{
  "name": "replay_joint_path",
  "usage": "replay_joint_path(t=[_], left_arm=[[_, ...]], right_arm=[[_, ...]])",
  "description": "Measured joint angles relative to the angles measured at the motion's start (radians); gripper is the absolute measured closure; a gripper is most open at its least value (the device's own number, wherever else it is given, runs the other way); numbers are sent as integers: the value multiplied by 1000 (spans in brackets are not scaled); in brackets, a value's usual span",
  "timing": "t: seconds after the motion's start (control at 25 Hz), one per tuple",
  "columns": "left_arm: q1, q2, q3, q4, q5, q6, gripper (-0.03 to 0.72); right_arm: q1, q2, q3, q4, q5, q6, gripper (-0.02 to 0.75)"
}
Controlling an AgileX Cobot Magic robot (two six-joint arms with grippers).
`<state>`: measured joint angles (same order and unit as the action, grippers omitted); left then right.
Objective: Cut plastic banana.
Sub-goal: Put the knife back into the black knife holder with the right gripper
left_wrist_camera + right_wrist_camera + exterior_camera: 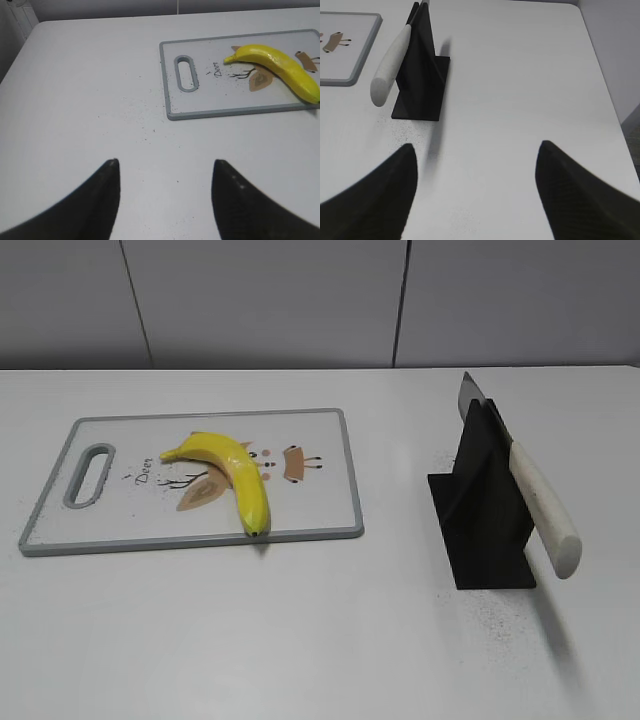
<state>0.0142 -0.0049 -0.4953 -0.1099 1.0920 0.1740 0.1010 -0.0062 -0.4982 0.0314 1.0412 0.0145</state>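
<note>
A yellow plastic banana (232, 474) lies whole on a white, grey-rimmed cutting board (330, 520) at the left of the table; it also shows in the left wrist view (280, 67). A knife with a white handle (543, 508) rests slanted in a black stand (482, 525) at the right, blade tip up; it also shows in the right wrist view (390, 67). My left gripper (165, 162) is open and empty over bare table, well short of the board (170, 85). My right gripper (476, 147) is open and empty, near and right of the stand (422, 87). Neither arm shows in the exterior view.
The board has a handle slot (88, 475) at its left end and a deer print. The table's right edge (607, 95) runs close to my right gripper. A grey wall (300, 300) stands behind the table. Dark specks dot the tabletop.
</note>
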Motion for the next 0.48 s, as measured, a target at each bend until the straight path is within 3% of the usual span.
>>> replay_joint_path(t=[0.48], left_arm=[[0,0,0,0,0,-1,125]], right_arm=[[0,0,0,1,4,0,153]])
